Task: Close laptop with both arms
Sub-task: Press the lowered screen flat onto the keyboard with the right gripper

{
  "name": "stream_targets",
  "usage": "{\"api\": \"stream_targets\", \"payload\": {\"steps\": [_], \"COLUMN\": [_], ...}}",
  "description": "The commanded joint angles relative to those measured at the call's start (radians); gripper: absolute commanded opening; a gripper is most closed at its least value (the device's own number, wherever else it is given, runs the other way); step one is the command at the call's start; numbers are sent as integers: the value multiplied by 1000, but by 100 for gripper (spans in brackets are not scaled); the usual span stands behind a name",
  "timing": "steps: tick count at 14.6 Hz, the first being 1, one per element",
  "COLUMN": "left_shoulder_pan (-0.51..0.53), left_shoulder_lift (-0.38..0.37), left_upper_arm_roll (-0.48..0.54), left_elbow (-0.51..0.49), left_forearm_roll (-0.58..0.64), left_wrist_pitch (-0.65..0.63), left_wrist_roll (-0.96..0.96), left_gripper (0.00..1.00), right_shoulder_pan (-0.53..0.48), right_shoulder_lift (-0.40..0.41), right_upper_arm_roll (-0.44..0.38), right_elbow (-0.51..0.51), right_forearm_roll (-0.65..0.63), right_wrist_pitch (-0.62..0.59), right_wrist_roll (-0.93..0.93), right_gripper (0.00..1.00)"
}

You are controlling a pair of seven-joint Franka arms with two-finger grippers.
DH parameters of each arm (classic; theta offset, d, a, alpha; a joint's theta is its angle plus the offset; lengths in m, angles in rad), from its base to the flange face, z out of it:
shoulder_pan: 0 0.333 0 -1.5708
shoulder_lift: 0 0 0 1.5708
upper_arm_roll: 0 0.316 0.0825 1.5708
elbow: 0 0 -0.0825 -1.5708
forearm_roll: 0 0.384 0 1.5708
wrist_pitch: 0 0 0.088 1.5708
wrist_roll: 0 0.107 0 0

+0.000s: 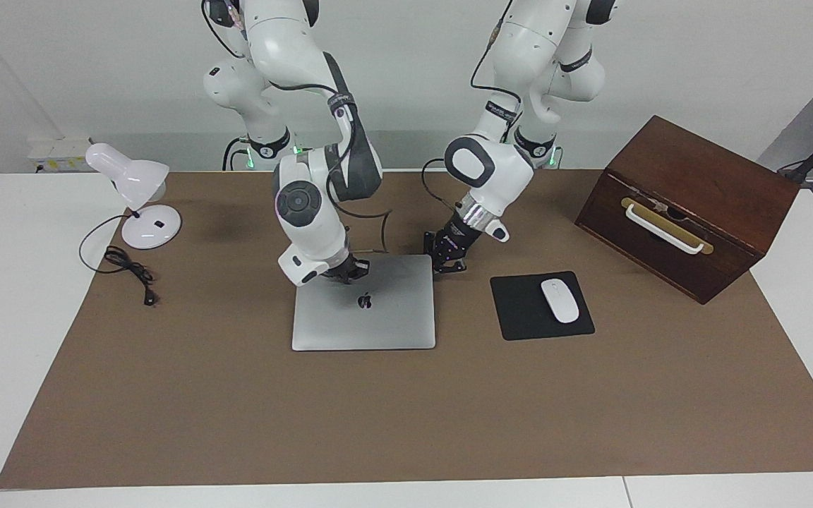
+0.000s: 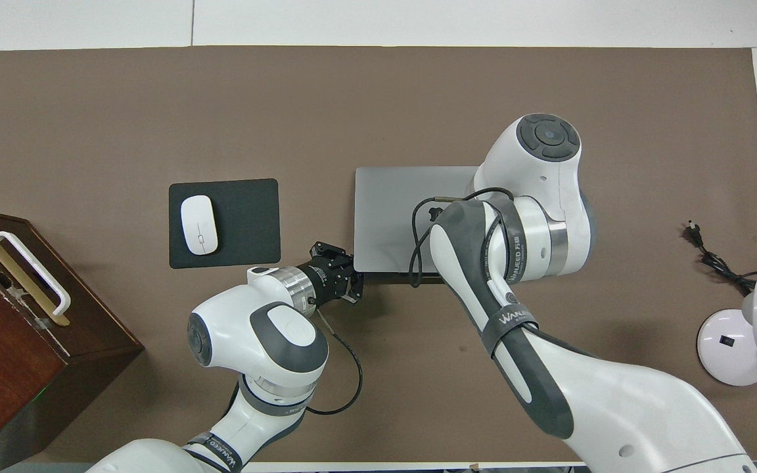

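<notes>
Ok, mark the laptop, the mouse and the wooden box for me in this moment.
laptop [image 1: 378, 321]: facing view, bare part of the closed lid below the logo.
mouse [image 1: 560, 300]: facing view, middle of its white top, on the black pad.
wooden box [image 1: 703, 169]: facing view, its sloped top panel.

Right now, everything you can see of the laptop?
The laptop is thin, silver-grey and metal-looking, with a dark apple logo on its lid. It is closed and lies flat on the brown mat, beside the black mouse pad. The right claw, shut, is on the lid's edge nearest the robots; the left claw, shut, is at that edge's corner toward the mouse pad.
</notes>
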Motion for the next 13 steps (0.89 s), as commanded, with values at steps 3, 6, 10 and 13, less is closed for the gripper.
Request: {"api": "stream_targets", "payload": {"steps": [3, 6, 10, 13], "left_shoulder_pan": [17, 17, 19, 19], "left_shoulder_lift": [15, 15, 15, 17], "left_upper_arm_roll": [9, 9, 9, 9], "left_elbow": [-45, -45, -43, -37], "left_forearm_roll": [-17, -17, -24, -26], "left_wrist_pitch": [-1, -1, -1, -1], "left_wrist_roll": [41, 41, 41, 41], "left_gripper": [0, 0, 0, 0], "right_shoulder_pan": [5, 3, 2, 2], "right_shoulder_lift": [-23, -25, -26, -32], "right_upper_arm_roll": [4, 2, -22, -36], "right_elbow": [-25, 9, 61, 71], "right_forearm_roll": [22, 22, 22, 21], "right_wrist_pitch": [10, -43, -119, -140], "right_wrist_roll": [7, 7, 6, 4], "right_gripper": [0, 0, 0, 0]}}
